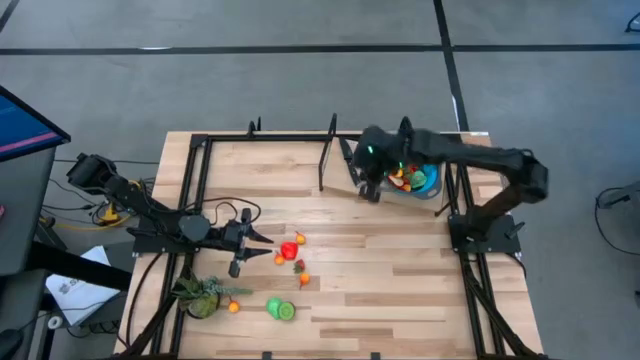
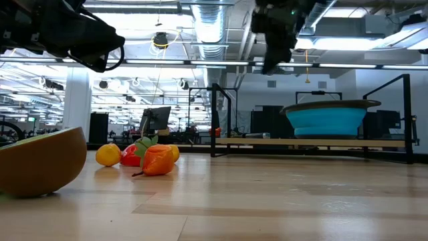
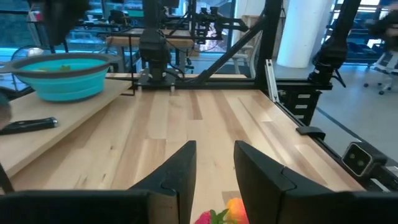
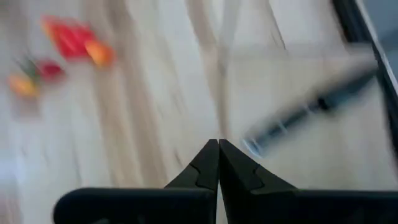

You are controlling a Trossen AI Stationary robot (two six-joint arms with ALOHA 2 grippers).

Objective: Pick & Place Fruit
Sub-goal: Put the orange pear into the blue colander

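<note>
Landmark: blue round plastic bowl (image 1: 425, 181), far-right part of the pale wooden bench (image 1: 400, 270), w/ small toy fruits already in it. Right pincer (image 1: 372, 190) just beside the bowl's left rim, above the bench, fingers pressed together, nothing betw. them. Left pincer (image 1: 268, 251) well left of bowl, fingers slightly spread, empty, tips near loose red, orange & yellow toy fruits (image 1: 290, 251). Black-handled knife (image 4: 311, 109) lies near bowl.

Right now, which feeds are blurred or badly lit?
Right wrist view: heavy motion blur; the knife and the fruit smear, while the shut right hand stays sharp. Low view: backlit by ceiling lights, arms dark; the nearest fruit is soft. High and left wrist views: clear.
</note>
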